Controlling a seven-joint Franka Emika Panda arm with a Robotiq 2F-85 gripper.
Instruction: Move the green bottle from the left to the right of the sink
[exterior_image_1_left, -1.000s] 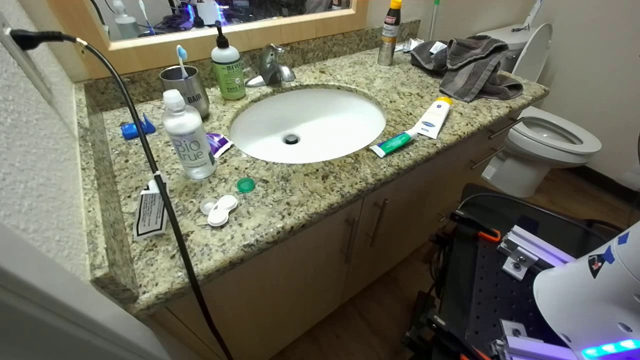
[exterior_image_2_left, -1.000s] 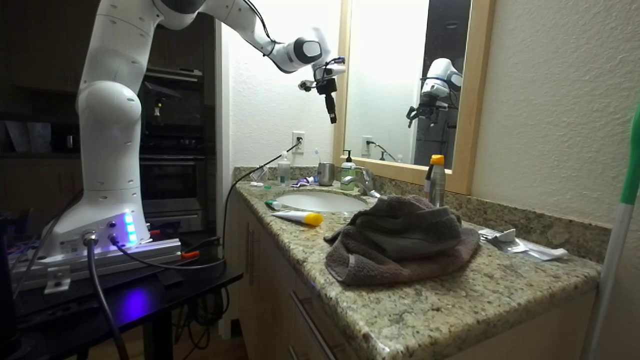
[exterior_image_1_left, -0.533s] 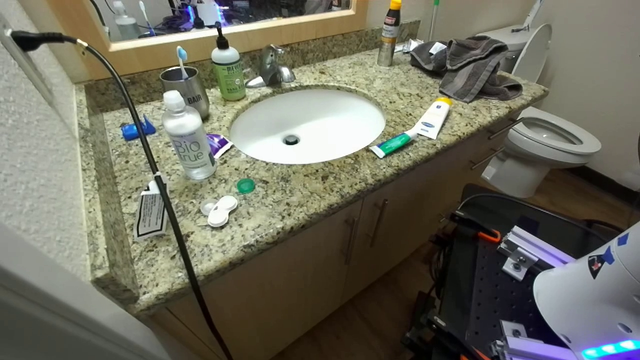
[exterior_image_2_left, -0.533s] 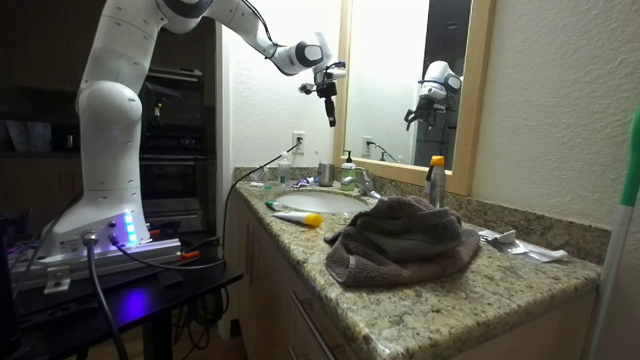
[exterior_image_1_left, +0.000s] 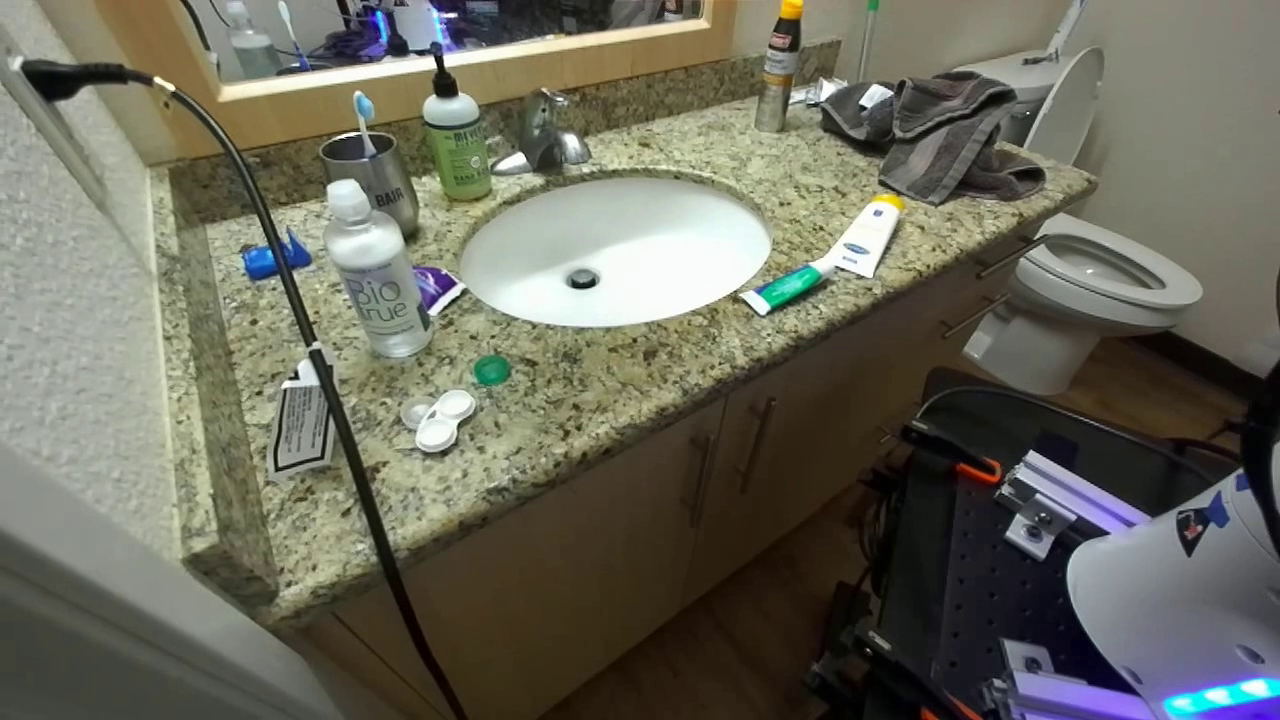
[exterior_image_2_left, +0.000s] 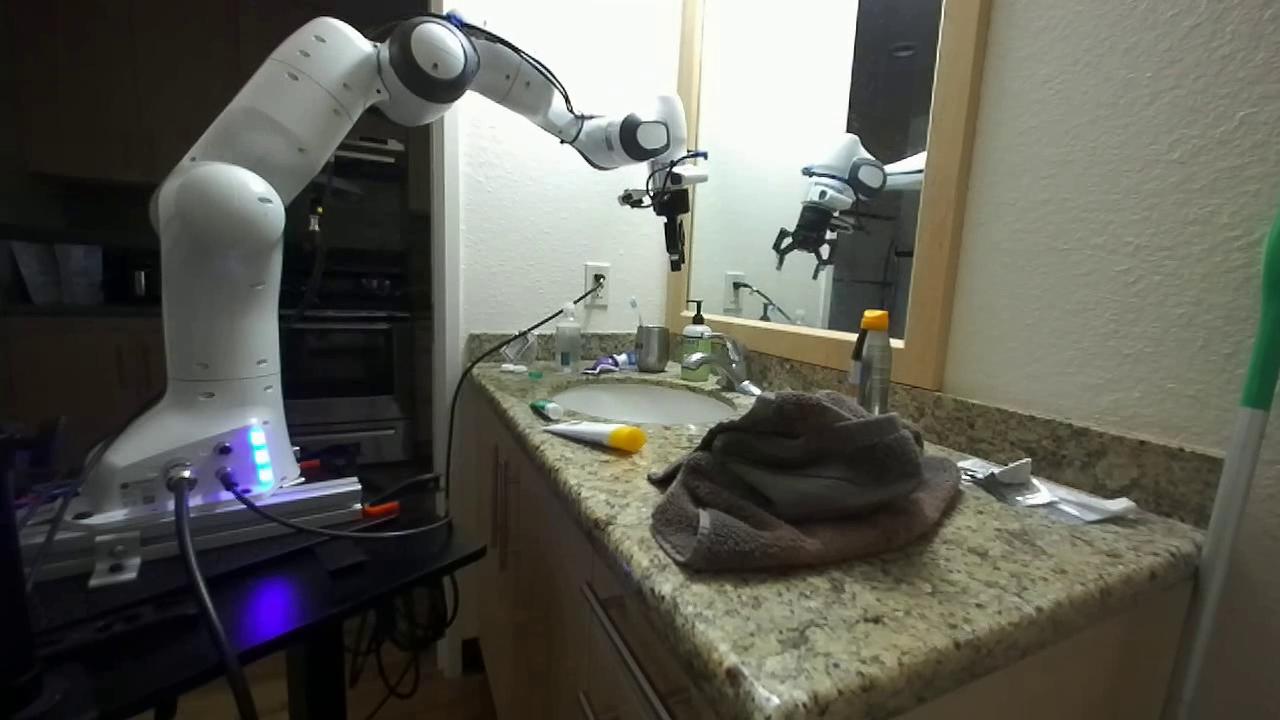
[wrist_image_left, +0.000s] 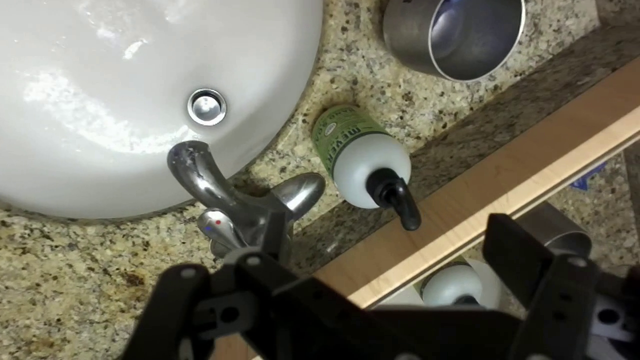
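- The jaws stand apart, nothing between them, fingertips (wrist_image_left: 517, 257) at lower centre and lower right of the wrist frame; the mirror (exterior_image_2_left: 765, 160) shows the same spread;
- The green bottle (wrist_image_left: 367, 157) stands upright on the desk (exterior_image_1_left: 620, 385), near the middle of the wrist frame and at upper left in an exterior view; it sits beside the sink (exterior_image_1_left: 640, 250), just by the faucet (wrist_image_left: 235, 200);
- The step looks like the approach; the jaws hang above the bottle, well apart from it, so best come down slowly and centre its body between them before closing;
- The faucet, left of centre, and the wood trim (wrist_image_left: 450, 217), at lower right, seem to crowd the way; a small wrist turn may spare both;
- Grip the straight sides; the rounded shoulder would likely slip, and the pump (wrist_image_left: 392, 192) could be knocked;
- Then lift it upright over the faucet and set it between sink and towel (exterior_image_1_left: 940, 140), at upper right;
- The desk is speckled beige, with a cup (exterior_image_1_left: 385, 185) at upper left and a white tube (exterior_image_1_left: 866, 238) right of centre;
- A toilet (exterior_image_1_left: 1070, 310) stands at far right; a dark oven (exterior_image_2_left: 345, 360) shows at left in an exterior view.
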